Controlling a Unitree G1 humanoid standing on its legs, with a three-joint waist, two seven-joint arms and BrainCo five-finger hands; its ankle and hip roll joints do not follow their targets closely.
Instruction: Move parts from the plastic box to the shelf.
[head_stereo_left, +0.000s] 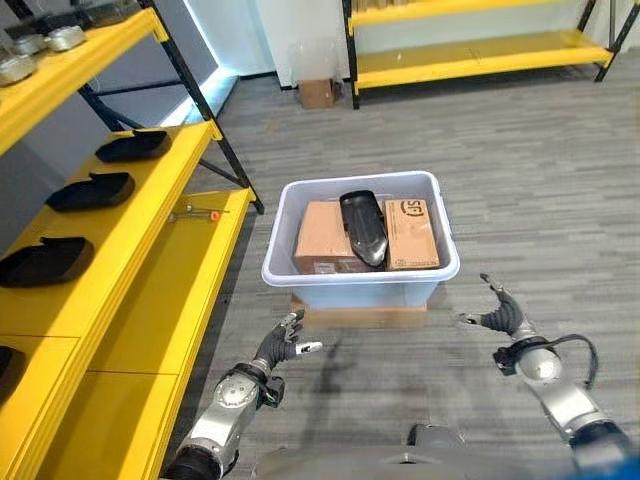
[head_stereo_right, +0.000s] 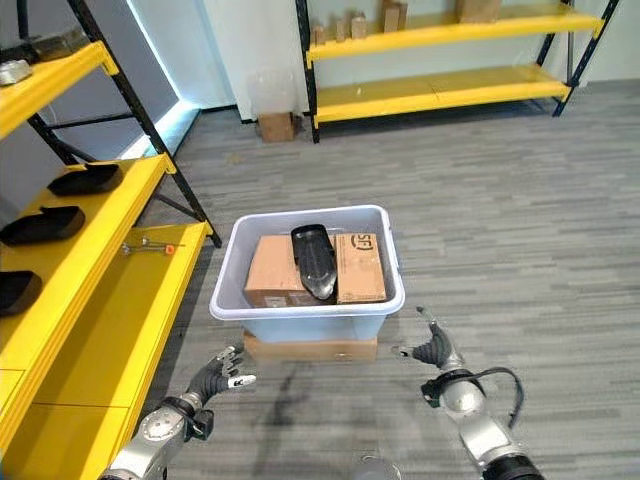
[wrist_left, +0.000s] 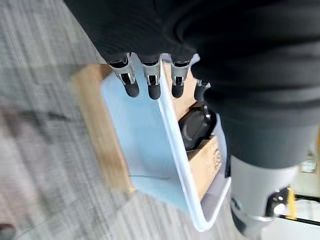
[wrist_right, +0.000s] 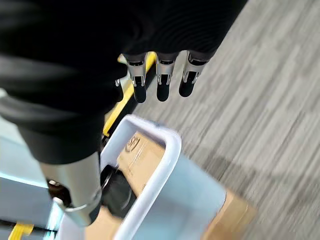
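**Both hands empty short of the box**

A black part (head_stereo_left: 364, 227) lies across cardboard cartons (head_stereo_left: 330, 238) in the pale plastic box (head_stereo_left: 360, 272); the cartons' lower sides are hidden by the box wall. The left hand (head_stereo_left: 277, 343) and right hand (head_stereo_left: 500, 314) hover with relaxed, spread fingers, grasping nothing. More black parts (head_stereo_left: 92, 190) sit on the yellow shelf (head_stereo_left: 150, 215), some cut off at the edge
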